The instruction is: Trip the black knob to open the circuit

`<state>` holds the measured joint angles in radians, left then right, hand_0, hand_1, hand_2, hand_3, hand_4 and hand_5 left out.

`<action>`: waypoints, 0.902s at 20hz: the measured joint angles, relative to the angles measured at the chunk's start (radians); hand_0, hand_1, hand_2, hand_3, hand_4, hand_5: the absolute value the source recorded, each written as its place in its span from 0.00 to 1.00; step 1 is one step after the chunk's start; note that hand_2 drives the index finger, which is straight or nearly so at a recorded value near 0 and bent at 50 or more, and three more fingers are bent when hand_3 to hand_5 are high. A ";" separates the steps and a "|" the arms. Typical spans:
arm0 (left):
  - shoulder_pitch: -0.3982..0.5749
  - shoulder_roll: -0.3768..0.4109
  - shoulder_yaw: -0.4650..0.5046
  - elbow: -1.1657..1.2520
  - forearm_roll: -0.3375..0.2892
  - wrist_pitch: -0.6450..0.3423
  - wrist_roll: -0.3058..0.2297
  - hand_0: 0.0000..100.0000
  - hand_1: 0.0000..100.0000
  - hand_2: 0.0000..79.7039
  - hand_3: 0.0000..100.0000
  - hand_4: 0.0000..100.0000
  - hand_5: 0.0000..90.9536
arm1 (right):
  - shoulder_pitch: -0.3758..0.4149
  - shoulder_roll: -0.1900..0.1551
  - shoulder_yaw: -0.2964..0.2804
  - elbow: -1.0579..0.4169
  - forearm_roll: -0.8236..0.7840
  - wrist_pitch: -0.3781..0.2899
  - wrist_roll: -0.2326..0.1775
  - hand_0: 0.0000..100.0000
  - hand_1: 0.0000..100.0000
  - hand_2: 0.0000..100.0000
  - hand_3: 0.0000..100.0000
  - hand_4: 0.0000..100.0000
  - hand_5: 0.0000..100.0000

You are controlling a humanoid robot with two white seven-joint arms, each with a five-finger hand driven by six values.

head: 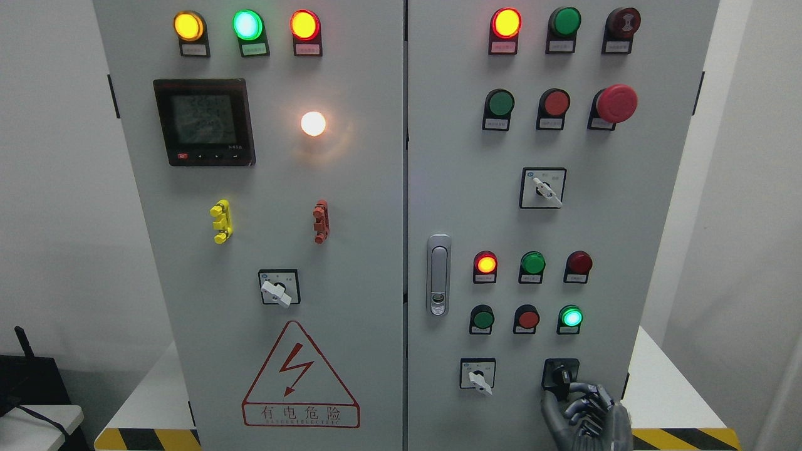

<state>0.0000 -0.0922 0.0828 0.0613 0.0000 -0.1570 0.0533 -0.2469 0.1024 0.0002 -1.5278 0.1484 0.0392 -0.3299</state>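
You face the grey cabinet [351, 188], its lamps lit across both doors, and the task belongs to the right door [626, 207]. Low at that door's right sits the black knob [559, 376]. Your right hand [579, 407] reaches up from below, fingers curled around the knob's lower part, apparently gripping it. The reach looks done; the turn itself remains. Your left hand is out of view.

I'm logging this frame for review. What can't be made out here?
Head view only:
- Black rotary knob: lower part covered by the grey right hand, so its position is unclear.
- Right hand: wrist cut off by the bottom edge.
- Small label plates under the lamps: print too small.
- Black panel meter: screen readout blurred.
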 measured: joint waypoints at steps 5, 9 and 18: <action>0.000 0.000 0.000 0.000 0.000 0.000 0.000 0.12 0.39 0.00 0.00 0.00 0.00 | 0.014 -0.007 0.000 -0.001 -0.001 -0.024 0.003 0.26 0.85 0.44 0.83 0.89 0.98; 0.000 0.000 0.000 0.000 0.000 0.000 0.000 0.12 0.39 0.00 0.00 0.00 0.00 | 0.028 -0.014 0.000 -0.001 -0.001 -0.037 0.003 0.27 0.84 0.42 0.82 0.87 0.96; 0.000 0.000 0.000 0.000 0.000 0.000 0.000 0.12 0.39 0.00 0.00 0.00 0.00 | 0.070 -0.034 0.000 -0.001 -0.003 -0.125 0.033 0.26 0.73 0.32 0.67 0.64 0.71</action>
<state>0.0000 -0.0922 0.0828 0.0614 0.0000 -0.1570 0.0533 -0.1766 0.0687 0.0001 -1.5285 0.1458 -0.0859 -0.2966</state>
